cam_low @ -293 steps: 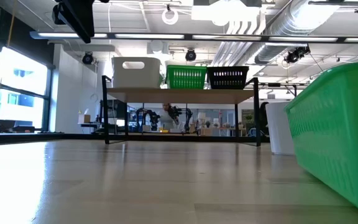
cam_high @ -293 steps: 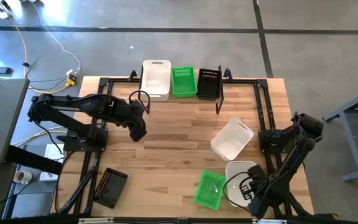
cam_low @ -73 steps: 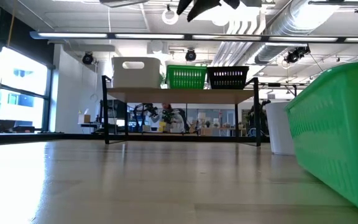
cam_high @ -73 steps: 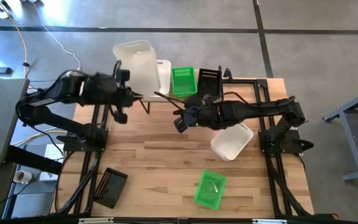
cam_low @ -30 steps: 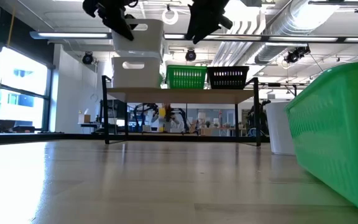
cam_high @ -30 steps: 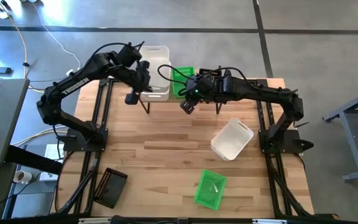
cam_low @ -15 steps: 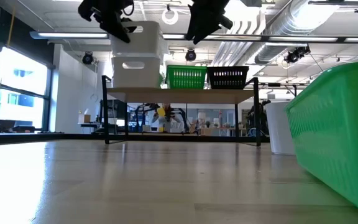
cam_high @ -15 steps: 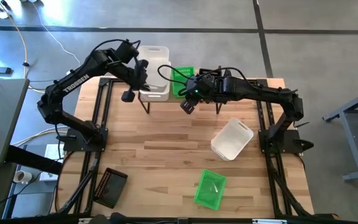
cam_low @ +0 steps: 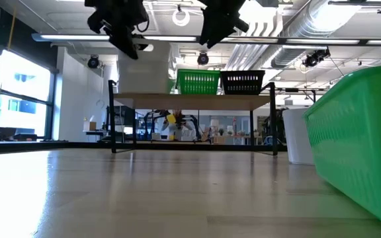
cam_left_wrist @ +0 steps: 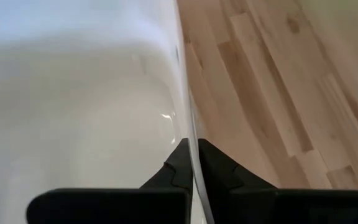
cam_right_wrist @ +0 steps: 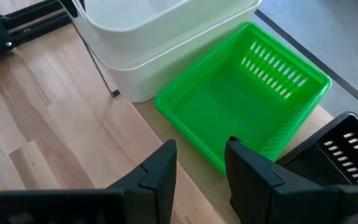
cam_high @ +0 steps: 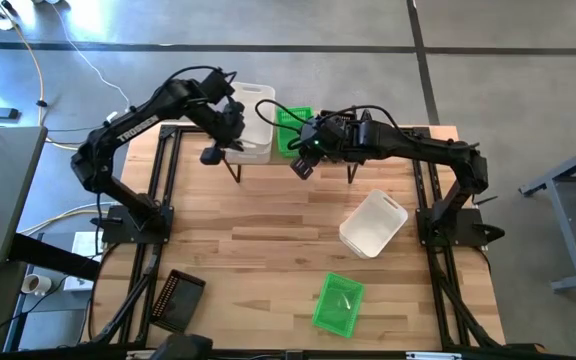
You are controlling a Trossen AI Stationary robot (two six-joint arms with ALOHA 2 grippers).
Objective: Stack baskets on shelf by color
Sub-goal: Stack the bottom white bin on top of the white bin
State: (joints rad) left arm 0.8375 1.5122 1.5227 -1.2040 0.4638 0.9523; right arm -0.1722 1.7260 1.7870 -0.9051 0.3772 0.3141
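— Two white baskets (cam_right_wrist: 166,37) sit nested at the shelf's (cam_low: 190,101) left end, the upper one inside the lower, beside a green basket (cam_high: 290,128) and a black basket (cam_high: 340,128). See the left gripper (cam_left_wrist: 192,163)?

— Yes, its fingers are pinched nearly shut on the upper white basket's wall, one finger inside, one outside.

— And the right gripper (cam_right_wrist: 201,165)?

— It hangs above the green basket on the shelf, fingers a small way apart, holding nothing.

— What lies on the table (cam_high: 268,250)?

— A third white basket (cam_high: 373,223) near the right side, a green one (cam_high: 337,304) toward the front, and a black one (cam_high: 176,300) at the front left corner.
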